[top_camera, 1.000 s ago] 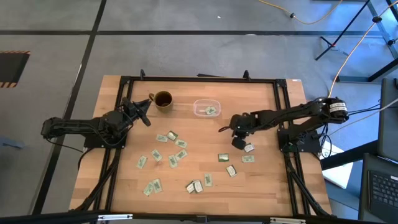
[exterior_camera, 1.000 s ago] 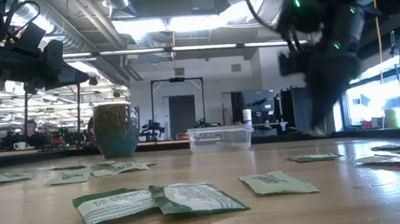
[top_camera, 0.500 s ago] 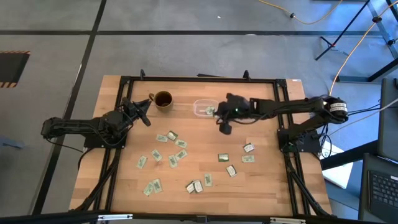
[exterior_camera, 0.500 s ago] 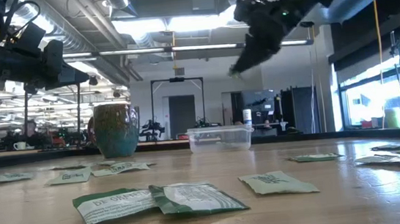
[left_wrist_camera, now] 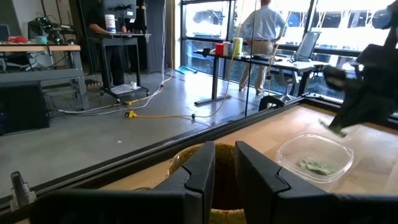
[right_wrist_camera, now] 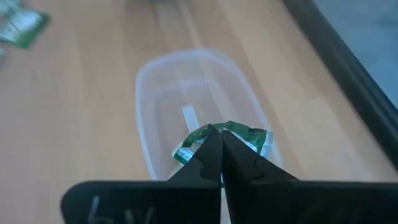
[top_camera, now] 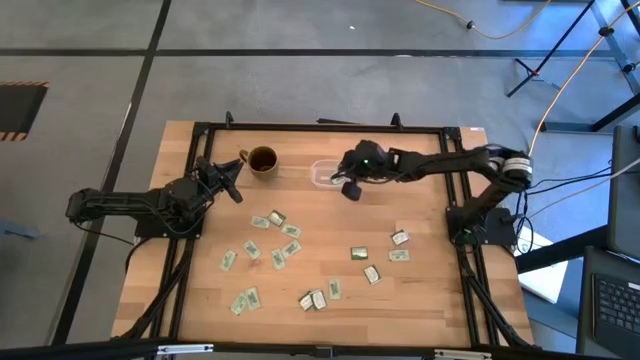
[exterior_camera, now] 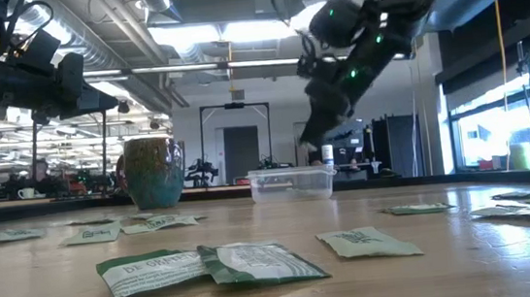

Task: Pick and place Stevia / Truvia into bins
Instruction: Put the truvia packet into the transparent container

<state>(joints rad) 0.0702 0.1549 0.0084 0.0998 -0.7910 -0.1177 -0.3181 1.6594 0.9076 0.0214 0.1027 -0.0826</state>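
Near the upper middle of the high view, the right gripper point(top_camera: 333, 178) hangs over the clear plastic bin point(top_camera: 322, 173), fingers pressed together on a green-and-white sachet point(right_wrist_camera: 225, 140). At left, the left gripper point(top_camera: 234, 178) waits beside the brown mug point(top_camera: 262, 160), fingers slightly apart.

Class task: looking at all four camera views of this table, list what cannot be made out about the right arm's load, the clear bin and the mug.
- Right wrist view: whether the right gripper pinches a sachet; its shut fingers cover part of the sachets in the bin.
- High view: the bin's sachet count; the arm overlaps it.
- Left wrist view: the mug is mostly behind the left gripper.
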